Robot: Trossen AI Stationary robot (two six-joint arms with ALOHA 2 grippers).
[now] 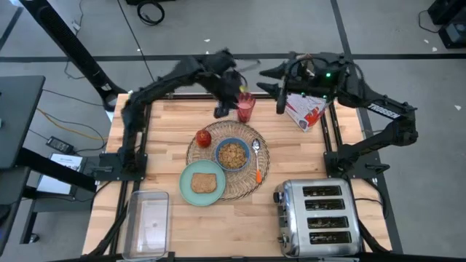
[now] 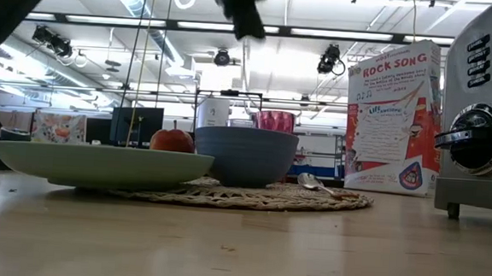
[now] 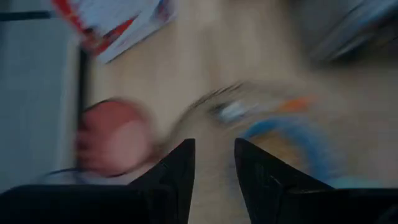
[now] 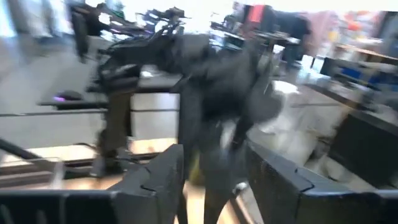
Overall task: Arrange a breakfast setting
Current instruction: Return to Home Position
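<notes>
left gripper [image 1: 223, 110] hangs empty, fingers a little apart, beside the red-filled glass [image 1: 245, 108] at the table's far middle, behind the woven placemat [image 1: 244, 188]; right gripper [image 1: 280, 102] (also empty, fingers parted) hovers near the cereal box [image 1: 304, 110].

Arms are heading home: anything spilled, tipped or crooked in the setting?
Nothing spilled or tipped. One oddity: the mint-green plate with the toast slice sits only partly on the placemat, overhanging its edge nearest the clear container. The red-filled glass stands upright just off the mat.
</notes>
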